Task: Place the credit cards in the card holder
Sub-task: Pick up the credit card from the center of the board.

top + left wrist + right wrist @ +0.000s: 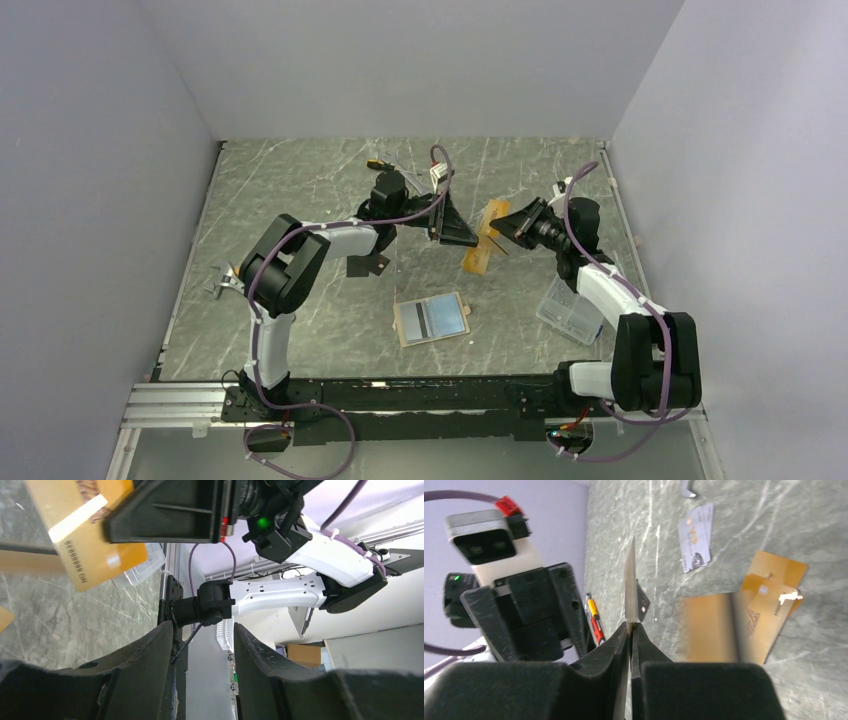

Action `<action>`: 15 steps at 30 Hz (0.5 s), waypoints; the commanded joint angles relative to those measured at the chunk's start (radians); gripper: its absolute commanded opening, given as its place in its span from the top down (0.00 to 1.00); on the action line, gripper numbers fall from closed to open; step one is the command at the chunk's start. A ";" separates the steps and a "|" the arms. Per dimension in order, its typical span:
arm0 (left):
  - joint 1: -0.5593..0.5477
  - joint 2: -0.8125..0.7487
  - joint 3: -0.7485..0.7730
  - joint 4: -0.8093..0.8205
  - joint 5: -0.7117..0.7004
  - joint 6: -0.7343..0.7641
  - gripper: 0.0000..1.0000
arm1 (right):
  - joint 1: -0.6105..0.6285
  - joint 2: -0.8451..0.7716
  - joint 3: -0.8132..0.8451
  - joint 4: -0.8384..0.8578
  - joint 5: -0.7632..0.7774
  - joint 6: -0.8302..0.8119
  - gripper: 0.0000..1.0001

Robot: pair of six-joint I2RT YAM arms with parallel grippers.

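— What have the jaws got?

— My right gripper (630,626) is pinched tight on a thin card that shows only edge-on from its own wrist. From above and from the left wrist, the orange card (85,540) sits at those fingertips. It is gripped towards its near end, tilted and clear of the table (300,190).

— And the other side?

— My left gripper (204,632) stands partly apart with nothing in the gap. It is just left of the card and faces the right gripper.

— Where is the holder?

— The card holder (432,318) lies open and flat on the table. It is nearer to me than both grippers, a little left of the raised card and apart from it. Its blue-grey inside faces up.

— Anything else around?

— Two silver-grey cards (696,535) lie overlapped on the table farther left. A clear plastic box (568,310) sits on the near right.
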 commanded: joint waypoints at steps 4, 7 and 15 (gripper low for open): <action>-0.008 -0.044 0.040 0.086 0.040 -0.007 0.45 | -0.006 -0.020 -0.022 -0.015 0.085 -0.015 0.95; -0.006 -0.044 0.040 0.060 0.042 0.017 0.46 | -0.006 -0.021 -0.023 -0.020 0.093 -0.018 0.96; 0.024 -0.057 0.014 -0.084 -0.010 0.133 0.46 | -0.006 -0.027 -0.031 -0.052 0.048 -0.069 1.00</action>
